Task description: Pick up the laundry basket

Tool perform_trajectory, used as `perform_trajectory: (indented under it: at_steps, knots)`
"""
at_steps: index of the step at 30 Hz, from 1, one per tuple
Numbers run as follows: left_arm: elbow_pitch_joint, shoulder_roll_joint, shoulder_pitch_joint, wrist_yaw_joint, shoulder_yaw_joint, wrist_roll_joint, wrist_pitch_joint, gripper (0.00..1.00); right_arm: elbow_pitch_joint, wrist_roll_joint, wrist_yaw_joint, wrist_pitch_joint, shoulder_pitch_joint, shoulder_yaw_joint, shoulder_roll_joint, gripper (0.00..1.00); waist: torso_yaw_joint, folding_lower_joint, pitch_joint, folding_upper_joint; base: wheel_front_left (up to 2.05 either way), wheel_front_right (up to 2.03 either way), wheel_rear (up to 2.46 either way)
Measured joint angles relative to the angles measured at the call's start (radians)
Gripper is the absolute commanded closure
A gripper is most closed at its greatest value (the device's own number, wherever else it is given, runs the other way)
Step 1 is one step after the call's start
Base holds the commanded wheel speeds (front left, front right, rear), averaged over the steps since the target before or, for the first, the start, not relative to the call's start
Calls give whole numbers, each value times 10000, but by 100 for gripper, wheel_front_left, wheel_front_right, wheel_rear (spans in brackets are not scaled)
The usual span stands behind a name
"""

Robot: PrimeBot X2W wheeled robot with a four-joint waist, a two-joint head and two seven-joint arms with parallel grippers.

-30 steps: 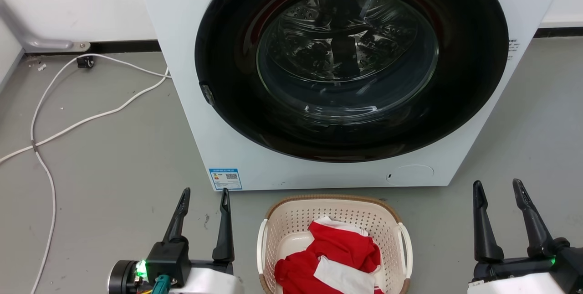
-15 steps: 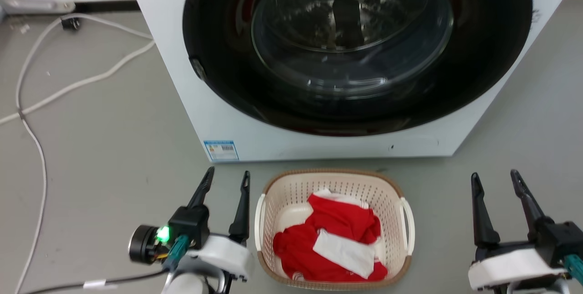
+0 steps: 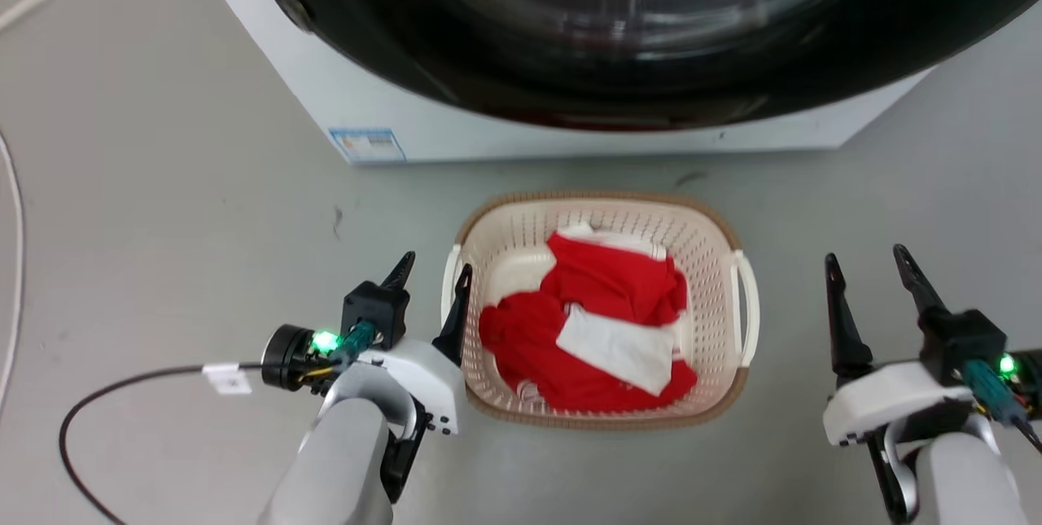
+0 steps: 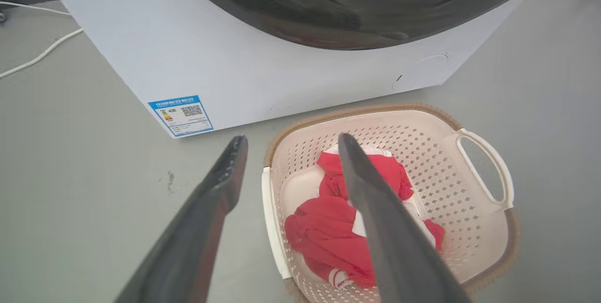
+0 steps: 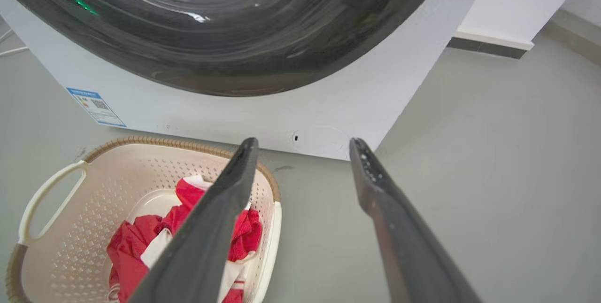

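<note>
1. From the head view, the laundry basket (image 3: 598, 199) stands on the grey floor (image 3: 163, 207) just in front of the washing machine (image 3: 456, 122), between my two grippers. A red garment (image 3: 610, 289) with a white patch lies inside it.
2. The head view lays out both grippers and the whole basket rim at once. The left wrist view adds what that flattens: the right handle (image 4: 488, 167) reads as an open white loop, and the blue label (image 4: 181, 114) on the machine is sharp. The right wrist view adds a white wall with dark skirting (image 5: 488, 47) beyond the machine's corner.
3. The left gripper (image 3: 436, 263) has its fingers fully apart and empty. Its inner finger appears right at the left handle (image 3: 446, 289) – in the left wrist view the two fingers frame that handle, one over floor, one over the garment. The finger hangs above the plastic, not touching it.
4. The right gripper (image 3: 864, 254) is spread about as wide and grips nothing – bare floor lies between it and the right handle
</note>
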Motion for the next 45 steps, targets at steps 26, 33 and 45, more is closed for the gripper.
perform_trajectory:
  at_steps: [26, 33, 45]
  knots:
    - [4437, 82, -3740, -483, -23, -13, 2, 0, 5152, -1760, 0, -2, -4202, 36, 0, 0, -173, 0, 4266, -1, 0, 0, 0]
    - [4986, 121, -4419, -497, -67, 15, 2, 0, 5990, -2088, 0, 0, -5069, 50, 0, 0, -203, 0, 4931, -1, 0, 0, 0]
    - [5419, 81, -5118, -499, -366, 140, -2, 100, 6920, -2075, 0, -2, -5900, 140, 0, 100, -157, 0, 5620, 0, 0, 0, 0]
